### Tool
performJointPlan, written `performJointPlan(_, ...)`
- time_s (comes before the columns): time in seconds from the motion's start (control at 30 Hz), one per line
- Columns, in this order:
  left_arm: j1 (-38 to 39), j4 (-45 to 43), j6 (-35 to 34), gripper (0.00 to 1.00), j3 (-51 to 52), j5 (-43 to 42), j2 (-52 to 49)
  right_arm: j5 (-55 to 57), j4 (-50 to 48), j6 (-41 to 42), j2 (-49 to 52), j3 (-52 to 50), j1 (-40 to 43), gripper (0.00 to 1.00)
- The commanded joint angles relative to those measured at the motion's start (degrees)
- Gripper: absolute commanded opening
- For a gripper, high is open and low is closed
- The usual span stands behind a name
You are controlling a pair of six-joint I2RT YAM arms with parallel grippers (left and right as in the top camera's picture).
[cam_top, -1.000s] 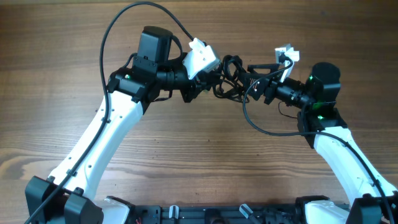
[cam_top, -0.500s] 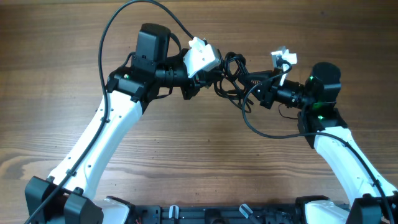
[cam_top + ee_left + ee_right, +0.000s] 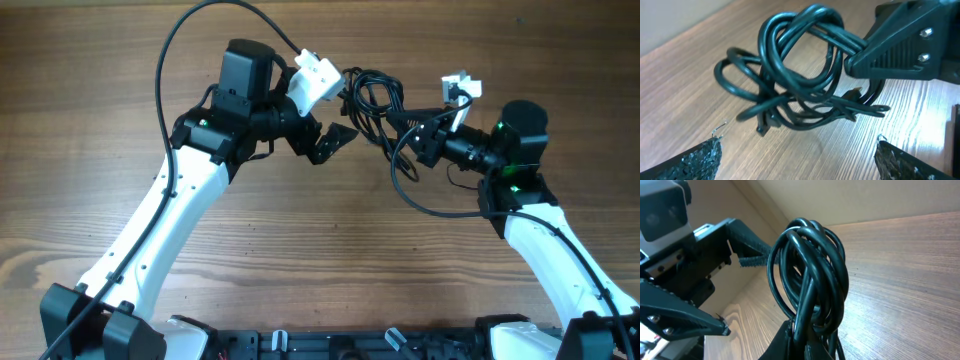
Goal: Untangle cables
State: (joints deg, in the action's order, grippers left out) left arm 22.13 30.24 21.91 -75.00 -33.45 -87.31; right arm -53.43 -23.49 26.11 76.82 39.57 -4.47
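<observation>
The cables (image 3: 371, 97) are a tight knot of thin black cords, held well above the wooden table between my two arms. My right gripper (image 3: 412, 130) is shut on the knot's right side; in the right wrist view the cables (image 3: 812, 265) rise straight out of the right gripper (image 3: 807, 342). My left gripper (image 3: 345, 108) stands wide open just left of the knot, with nothing between its fingers. From the left wrist the cables (image 3: 800, 85) hang ahead of the left gripper (image 3: 797, 160), pinched by the right gripper's fingers (image 3: 900, 47). A small plug end (image 3: 763, 129) dangles well above the table.
The wooden table (image 3: 320, 260) spreads all around. A thin black cord loop (image 3: 425, 208) sags below my right wrist toward the arm. A thick black arm cable (image 3: 200, 25) arcs above my left arm. The arm bases sit at the front edge.
My left gripper has let go of the knot and opened wide. My right gripper has shut on the knot, which now sits slightly farther back.
</observation>
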Motion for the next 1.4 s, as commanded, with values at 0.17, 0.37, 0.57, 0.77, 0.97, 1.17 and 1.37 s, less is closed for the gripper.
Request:
performJointPlan(0.17,0.2,1.7,-8.3,1.00,-0.8,10.8,1.4,-1.1,-1.3,2.5,-0.1,0.5,4.0,0.04)
performJointPlan(0.37,0.2,1.7,-15.0,1.00,-0.8,17.9,1.4,-3.2,-1.4,2.3,-0.1,0.5,4.3,0.04)
performJointPlan(0.57,0.3,1.8,-16.7,1.00,-0.8,17.4,1.4,-3.8,-1.4,2.4,-0.1,0.5,4.3,0.04)
performJointPlan(0.77,0.3,2.0,-23.9,1.00,-0.8,11.7,1.4,-3.5,-3.8,6.4,-0.1,0.5,4.3,0.04)
performJointPlan(0.97,0.3,2.0,-30.6,1.00,-0.8,4.7,1.4,-3.3,-11.8,13.5,-0.1,0.5,4.3,0.04)
performJointPlan(1.17,0.3,2.0,-30.6,1.00,-0.8,-2.6,1.4,-3.4,-17.6,21.0,-0.1,0.5,4.3,0.04)
performJointPlan(1.37,0.3,1.9,-30.5,1.00,-0.8,-5.4,1.4,-3.6,-20.3,23.6,-0.1,0.5,4.3,0.04)
